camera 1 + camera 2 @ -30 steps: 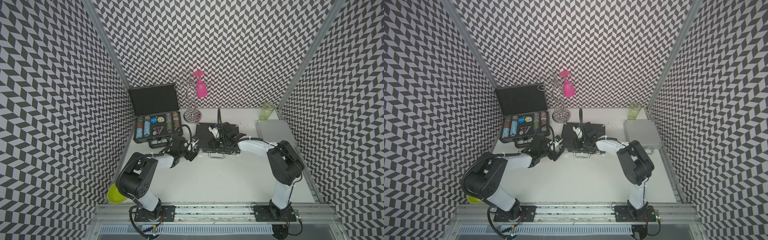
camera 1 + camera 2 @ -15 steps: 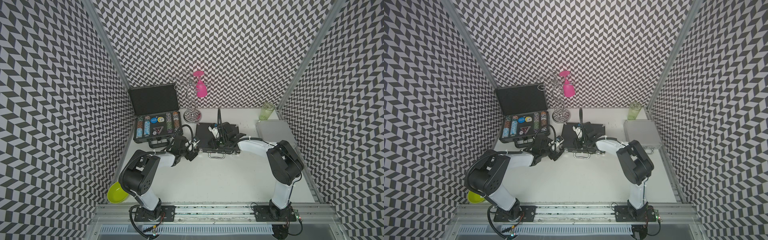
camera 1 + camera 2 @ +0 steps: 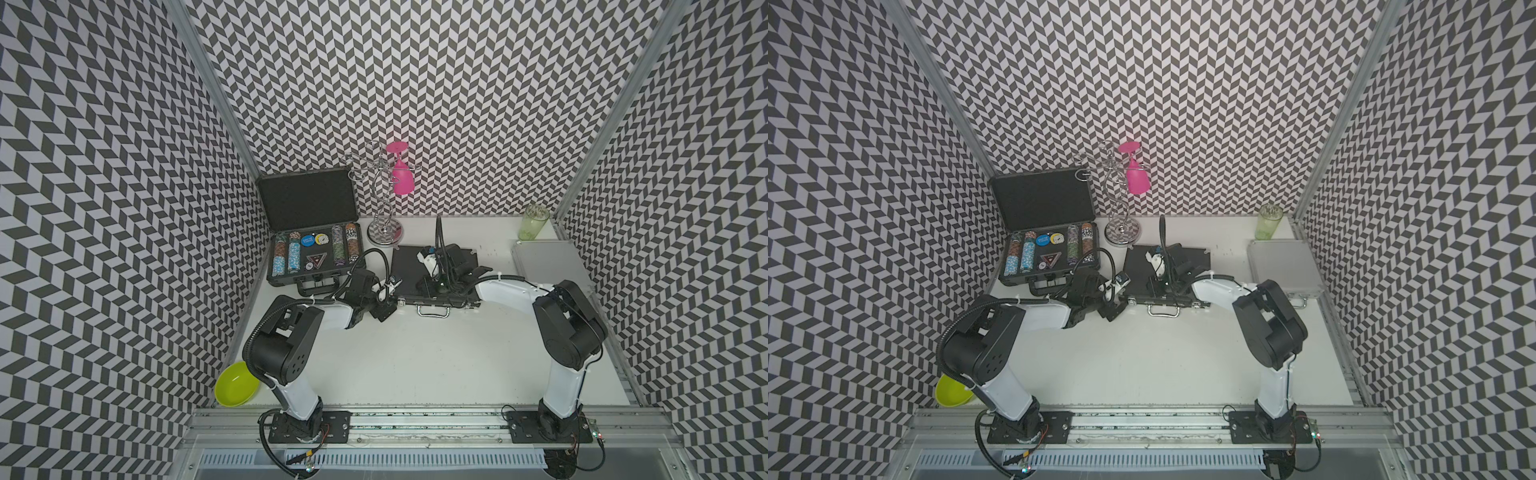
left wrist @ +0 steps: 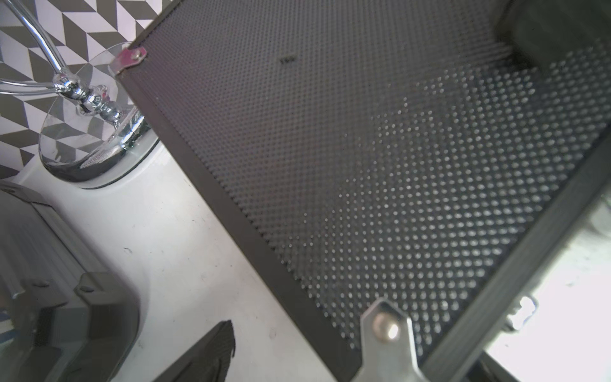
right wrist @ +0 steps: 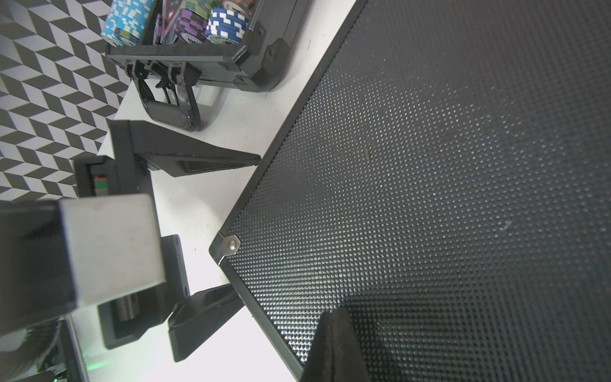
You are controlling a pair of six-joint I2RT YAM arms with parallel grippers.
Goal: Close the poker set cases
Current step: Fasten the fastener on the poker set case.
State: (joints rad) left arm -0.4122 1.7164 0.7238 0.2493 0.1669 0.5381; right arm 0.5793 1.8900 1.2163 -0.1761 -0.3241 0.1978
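– Close to your bases, what have you got?
– Only the lime bowl [image 3: 237, 384] by my left arm's foot, and it is no part of the job. Further out, the flat black case [image 3: 409, 266] lies mid-table with its silver handle [image 3: 433, 311] toward me and its lid down. My right claw [image 3: 434, 286] is shut on nothing, its tip resting on that lid. My left claw [image 3: 387, 300] stands wide open, a finger either side of the case's front left corner, gripping nothing.
– Latched?
– I cannot tell. I judge it best to press near the front edge with the right claw, so the lid seats flat. The left should steady the corner without shoving the case into the glass rack [image 3: 384, 232] just behind it.
– And beyond?
– At the far right the small silver case [image 3: 548, 266] lies closed. At the far left the large dark-grey case [image 3: 307, 199] stands open with its chips [image 3: 293, 255] showing, so that lid is not yet done.
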